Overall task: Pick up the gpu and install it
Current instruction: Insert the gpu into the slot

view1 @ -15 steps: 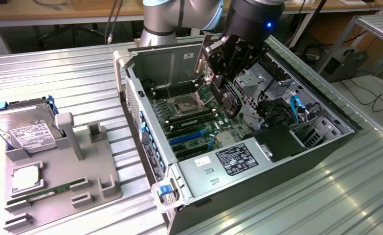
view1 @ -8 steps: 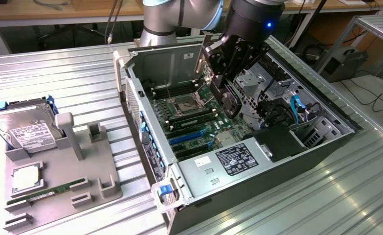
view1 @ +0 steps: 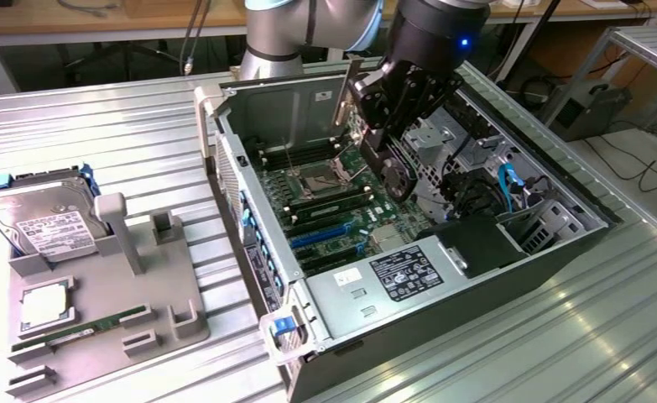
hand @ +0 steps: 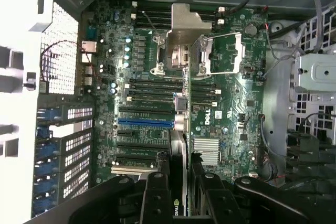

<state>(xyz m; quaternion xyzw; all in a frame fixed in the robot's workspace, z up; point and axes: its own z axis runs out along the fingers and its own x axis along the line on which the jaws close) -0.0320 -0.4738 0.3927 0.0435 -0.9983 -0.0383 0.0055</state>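
Note:
My gripper (view1: 387, 138) is shut on the gpu (view1: 397, 178), a dark card with a round fan, and holds it on edge over the motherboard (view1: 328, 197) inside the open computer case (view1: 474, 277). The card's silver bracket (view1: 346, 94) points up toward the case's rear wall. In the wrist view the gpu (hand: 179, 140) appears edge-on between the two black fingers (hand: 156, 195). It hangs above the expansion slots, close to the blue slot (hand: 146, 121). The card stands clear of the board, not seated in any slot.
A power supply (view1: 404, 274) and drive cage with cables (view1: 496, 197) fill the case's near end. On the exterior view's left, a grey fixture (view1: 116, 277) carries a hard drive (view1: 39, 220), a green RAM stick (view1: 82, 327) and a square chip (view1: 42, 304).

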